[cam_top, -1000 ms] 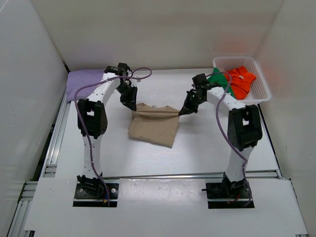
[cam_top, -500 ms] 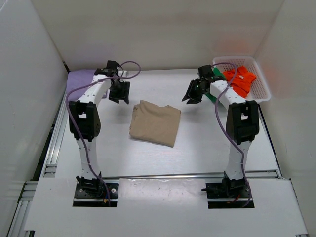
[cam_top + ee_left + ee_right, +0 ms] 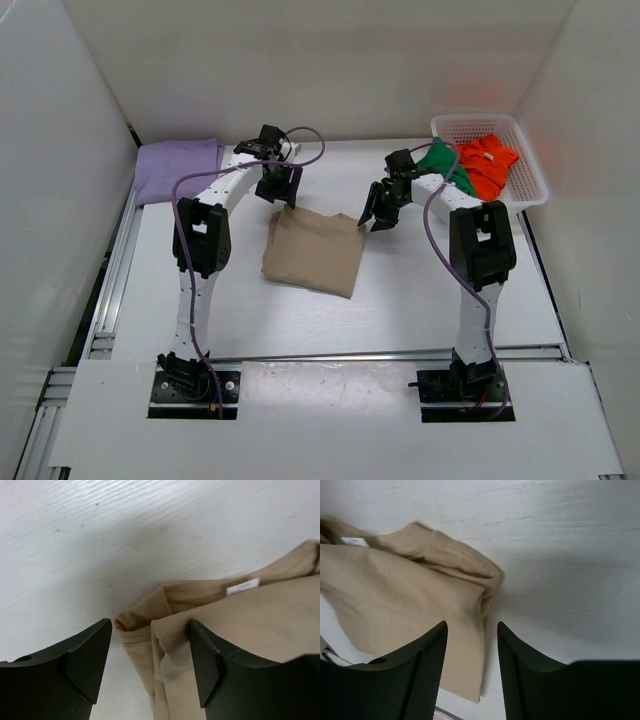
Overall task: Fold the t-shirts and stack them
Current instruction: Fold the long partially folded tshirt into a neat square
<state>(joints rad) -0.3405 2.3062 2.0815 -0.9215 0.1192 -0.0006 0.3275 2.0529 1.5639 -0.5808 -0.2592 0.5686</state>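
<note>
**Tan shirt folded once more to go – both pincers empty at its far corners**

Tan t-shirt [image 3: 313, 250] lies flat on the table [image 3: 400, 300] as a roughly square, partly folded packet. Its layers are stacked at the far edge, and the white neck tag [image 3: 242, 586] shows there.

Handling, judged: light, limp cotton with no stiffness. It should sag and unfold if lifted by one point, and a single layer can slide off the ones beneath. Best hold looks like the doubled hem or corner, pinching all layers at two corners at once.

Left gripper [image 3: 278, 188] hangs over the shirt's far-left corner, jaws apart and straddling the bunched fold, nothing held. Right gripper [image 3: 378, 215] is at the far-right corner, jaws likewise spread, with the cloth edge below the gap and not pinched.

Lavender t-shirt [image 3: 175, 168] lies folded well to the far left of the tan shirt. Well to its far right stands the white basket [image 3: 475, 118], holding the green t-shirt [image 3: 440, 160] and the orange-red t-shirt [image 3: 487, 165], both crumpled.
</note>
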